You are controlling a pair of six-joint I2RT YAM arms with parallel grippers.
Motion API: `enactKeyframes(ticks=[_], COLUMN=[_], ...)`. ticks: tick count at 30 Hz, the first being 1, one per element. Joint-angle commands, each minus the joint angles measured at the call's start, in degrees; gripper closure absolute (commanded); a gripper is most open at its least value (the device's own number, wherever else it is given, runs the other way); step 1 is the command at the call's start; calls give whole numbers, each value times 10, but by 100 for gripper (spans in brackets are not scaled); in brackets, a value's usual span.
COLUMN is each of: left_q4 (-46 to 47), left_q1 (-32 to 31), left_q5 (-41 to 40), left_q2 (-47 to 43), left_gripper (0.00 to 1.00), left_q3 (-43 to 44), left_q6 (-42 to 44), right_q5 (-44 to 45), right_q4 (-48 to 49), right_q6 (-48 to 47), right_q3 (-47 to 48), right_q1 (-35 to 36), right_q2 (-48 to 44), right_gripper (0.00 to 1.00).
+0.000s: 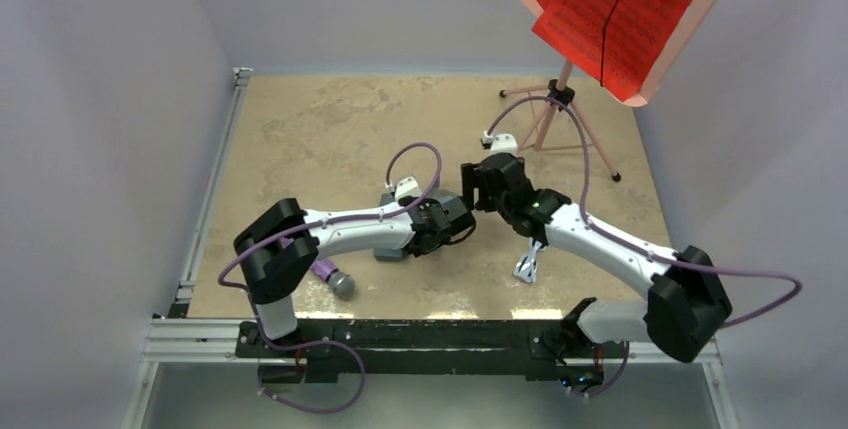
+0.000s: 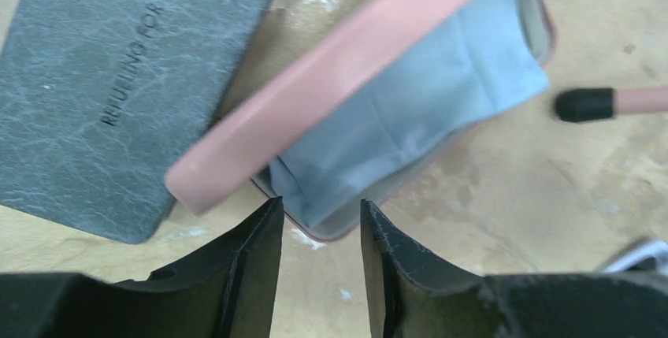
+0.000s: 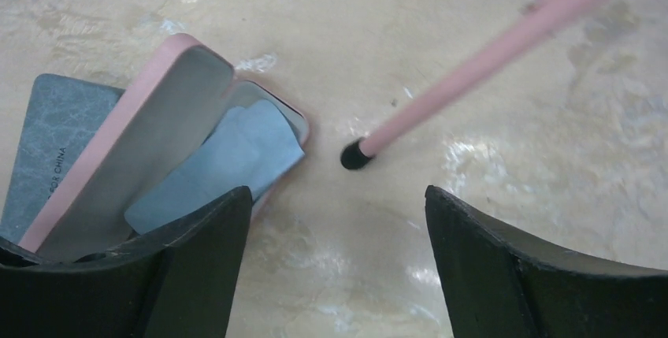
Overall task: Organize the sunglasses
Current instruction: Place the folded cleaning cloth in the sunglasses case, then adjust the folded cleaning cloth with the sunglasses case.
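Observation:
The white sunglasses [image 1: 527,267] lie on the table under my right forearm; a white edge at the lower right of the left wrist view [image 2: 635,257] may be them. The brown pair is out of view. My left gripper [image 2: 321,208] is open and empty, its tips just short of the near end of the open pink case [image 2: 331,86], which holds a light blue cloth [image 2: 410,109]. My right gripper [image 3: 337,196] is wide open and empty above bare table, right of the same pink case [image 3: 134,149] and cloth [image 3: 217,161]. In the top view both grippers [image 1: 462,217] [image 1: 472,184] meet mid-table and hide the case.
A grey-blue case [image 2: 118,78] lies closed left of the pink one, also in the right wrist view [image 3: 51,141]. A pink music stand [image 1: 560,99] stands at the back right; one black-tipped leg [image 3: 356,154] ends near the pink case. A small purple-grey object [image 1: 335,277] lies by the left arm.

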Motion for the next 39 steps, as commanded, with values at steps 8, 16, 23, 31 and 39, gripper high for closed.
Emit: enactKeyframes(ticks=[8,16,23,31,39], left_q4=[143,234,287,249,196], left_q1=[-15,18,62,72,82], left_q5=[37,126,210,215,181], left_q2=[-79,-42,-6,53,106], left_gripper=[40,3,0,24,43], left_q3=[4,30,54,126,176], left_q6=[311,541,652,695,691], right_q5=[42,-44,-54,-32,-16], right_q4=[-129,-134,-146,-140,-148], right_q6=[154,178,200,185,173], right_q3=[-71,-172,-216,-247,-248], right_q1=[-11,-10,-10,-11,-10], right_q2=[-232,-380,-463,-521,-548], right_gripper=[15,15,8,8,8])
